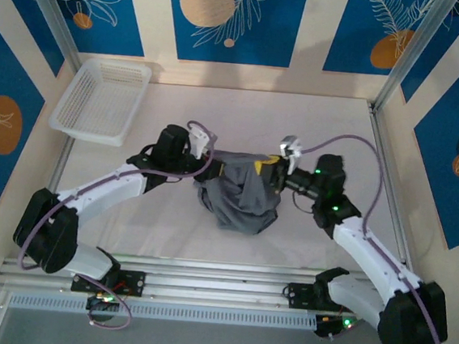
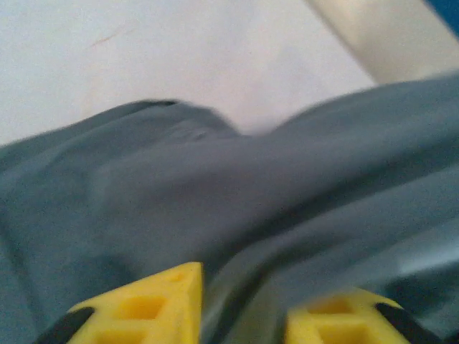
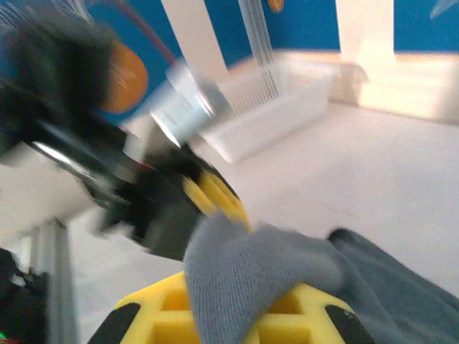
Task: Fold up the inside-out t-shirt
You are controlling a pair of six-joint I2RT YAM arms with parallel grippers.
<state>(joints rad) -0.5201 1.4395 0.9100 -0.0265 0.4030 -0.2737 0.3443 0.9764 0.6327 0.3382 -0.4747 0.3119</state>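
Observation:
The slate-grey inside-out t-shirt hangs bunched in a lump over the middle of the white table, drawn up at its top between the two grippers. My left gripper is at the lump's upper left. In the left wrist view its yellow fingers stand apart, with a fold of the t-shirt running through the gap. My right gripper is at the upper right. It is shut on a corner of the t-shirt, which sticks up past the yellow fingers. The left gripper's yellow fingertips sit close in front of it.
A white mesh basket stands at the table's back left, also seen in the right wrist view as a basket beyond the left arm. Metal frame posts and patterned walls close in the sides and back. An aluminium rail runs along the near edge.

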